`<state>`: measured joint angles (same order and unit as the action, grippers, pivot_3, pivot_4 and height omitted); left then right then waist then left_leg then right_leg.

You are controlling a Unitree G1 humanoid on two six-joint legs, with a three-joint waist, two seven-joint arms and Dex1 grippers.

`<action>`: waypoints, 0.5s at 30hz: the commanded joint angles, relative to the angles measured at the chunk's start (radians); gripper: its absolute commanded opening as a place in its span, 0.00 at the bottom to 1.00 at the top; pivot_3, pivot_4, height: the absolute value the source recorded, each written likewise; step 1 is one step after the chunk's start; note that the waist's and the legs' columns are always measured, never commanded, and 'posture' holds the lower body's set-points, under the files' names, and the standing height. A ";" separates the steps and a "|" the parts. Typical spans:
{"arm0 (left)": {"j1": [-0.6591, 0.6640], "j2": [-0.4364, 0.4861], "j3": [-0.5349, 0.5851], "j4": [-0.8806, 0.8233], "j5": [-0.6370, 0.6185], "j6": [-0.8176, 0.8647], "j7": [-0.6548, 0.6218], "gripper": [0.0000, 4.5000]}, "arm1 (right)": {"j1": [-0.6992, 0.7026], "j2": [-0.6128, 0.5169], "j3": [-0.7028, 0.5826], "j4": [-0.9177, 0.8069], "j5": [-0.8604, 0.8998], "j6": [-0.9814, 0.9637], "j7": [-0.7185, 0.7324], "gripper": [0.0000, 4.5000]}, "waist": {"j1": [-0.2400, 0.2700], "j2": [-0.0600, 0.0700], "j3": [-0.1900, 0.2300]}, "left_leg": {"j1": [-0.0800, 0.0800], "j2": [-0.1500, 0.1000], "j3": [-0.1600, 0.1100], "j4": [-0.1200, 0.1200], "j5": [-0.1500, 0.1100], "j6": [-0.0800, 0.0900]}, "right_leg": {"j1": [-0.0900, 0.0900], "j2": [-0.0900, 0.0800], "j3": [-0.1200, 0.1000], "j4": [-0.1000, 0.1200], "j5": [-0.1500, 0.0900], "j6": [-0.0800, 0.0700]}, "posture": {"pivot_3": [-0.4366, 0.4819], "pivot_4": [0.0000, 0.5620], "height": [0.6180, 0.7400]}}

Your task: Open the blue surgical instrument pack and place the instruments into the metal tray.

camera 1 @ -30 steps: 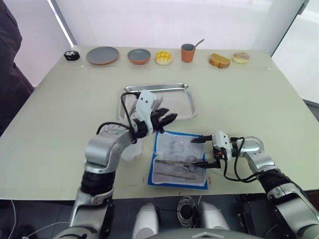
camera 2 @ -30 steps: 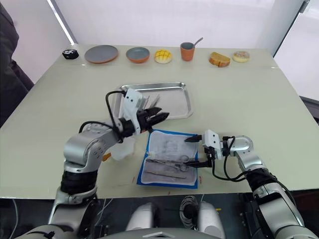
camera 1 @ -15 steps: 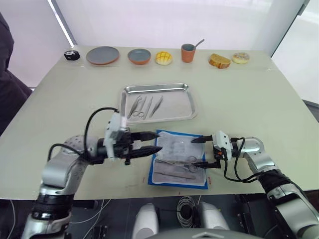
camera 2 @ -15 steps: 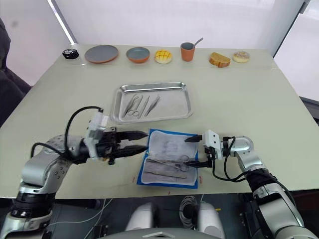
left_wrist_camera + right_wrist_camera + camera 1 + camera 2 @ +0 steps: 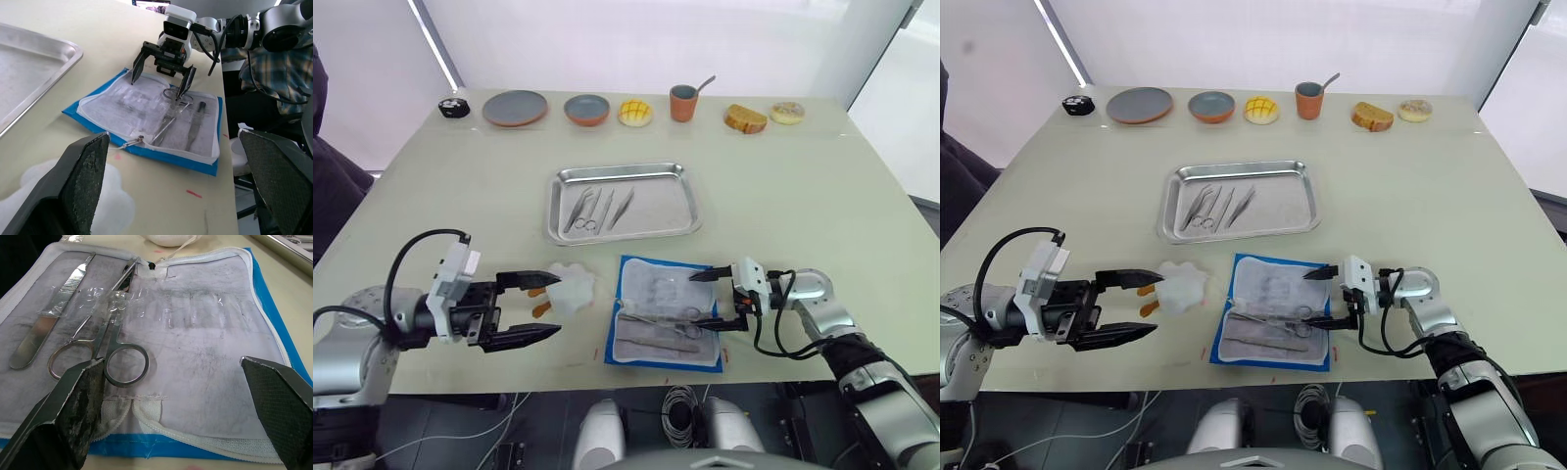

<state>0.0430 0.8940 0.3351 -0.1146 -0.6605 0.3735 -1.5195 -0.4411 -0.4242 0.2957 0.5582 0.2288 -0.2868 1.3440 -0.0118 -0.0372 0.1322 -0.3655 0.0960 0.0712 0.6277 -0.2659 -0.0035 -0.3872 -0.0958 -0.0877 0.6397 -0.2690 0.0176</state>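
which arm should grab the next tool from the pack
Right, most likely. The right gripper hangs open at the pack, one finger at the scissors' rings, the other over the pack's empty half. The left gripper, also open, sits off beside the white toy, farther away.

bright-blue pack [image 5: 666, 327] with whitish lining, silver tray [image 5: 656, 207], black grippers

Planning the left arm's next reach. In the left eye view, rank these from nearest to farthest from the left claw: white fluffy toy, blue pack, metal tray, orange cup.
From the left claw, open at the table's near left:
1. White fluffy toy, just beyond its fingertips.
2. Blue pack, lying open to the right.
3. Metal tray, mid-table, farther back.
4. Orange cup, in the back row.
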 commanded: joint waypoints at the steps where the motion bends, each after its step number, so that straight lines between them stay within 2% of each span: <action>1: -0.015 -0.001 0.004 -0.042 -0.016 -0.027 0.003 1.00 | 0.061 -0.035 0.024 0.118 -0.082 0.065 -0.008 1.00 | 0.001 0.000 0.000 | -0.001 0.000 0.000 0.000 0.000 0.000 | -0.001 -0.001 -0.002 0.000 0.000 0.000 | 0.48 0.27 1.00; 5: -0.051 -0.024 -0.048 -0.050 -0.008 -0.031 0.015 1.00 | 0.064 -0.029 -0.027 0.024 0.003 0.123 0.013 1.00 | 0.005 0.002 0.001 | -0.007 -0.001 0.001 0.001 0.000 0.000 | -0.005 -0.002 -0.006 0.000 0.000 0.000 | 0.48 0.27 1.00; 7: -0.068 -0.036 -0.070 -0.047 0.000 -0.040 0.020 1.00 | 0.077 -0.043 -0.045 -0.034 0.017 0.144 0.014 1.00 | 0.005 0.004 0.003 | -0.017 -0.002 0.000 0.004 0.003 0.004 | -0.013 0.001 -0.009 0.000 0.005 -0.002 | 0.48 0.27 1.00; 10: -0.118 -0.064 -0.136 -0.026 0.026 -0.063 0.019 1.00 | 0.101 -0.090 -0.101 -0.202 0.091 0.227 0.023 1.00 | 0.016 0.010 0.011 | -0.022 -0.006 0.002 0.005 0.003 0.004 | -0.017 0.004 -0.008 0.000 0.007 0.001 | 0.48 0.27 1.00; 13: -0.172 -0.095 -0.201 0.003 0.054 -0.085 0.017 1.00 | 0.135 -0.137 -0.146 -0.362 0.165 0.315 0.022 1.00 | 0.033 0.025 0.023 | -0.036 -0.008 0.005 0.009 0.002 0.003 | -0.025 0.005 -0.008 0.000 0.009 0.004 | 0.48 0.27 1.00; 15: -0.207 -0.118 -0.243 0.030 0.078 -0.106 0.007 1.00 | 0.160 -0.168 -0.173 -0.458 0.205 0.366 0.015 1.00 | 0.036 0.026 0.028 | -0.038 -0.009 0.004 0.010 0.005 -0.001 | -0.026 0.007 -0.009 0.001 0.010 0.006 | 0.48 0.27 1.00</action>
<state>-0.1422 0.7874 0.1146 -0.0953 -0.5986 0.2963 -1.5000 -0.3010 -0.5661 0.1682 0.1849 0.3883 0.0291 1.3650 0.0241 -0.0108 0.1606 -0.4036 0.0873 0.0753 0.6378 -0.2612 -0.0042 -0.4132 -0.0887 -0.0968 0.6403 -0.2595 0.0239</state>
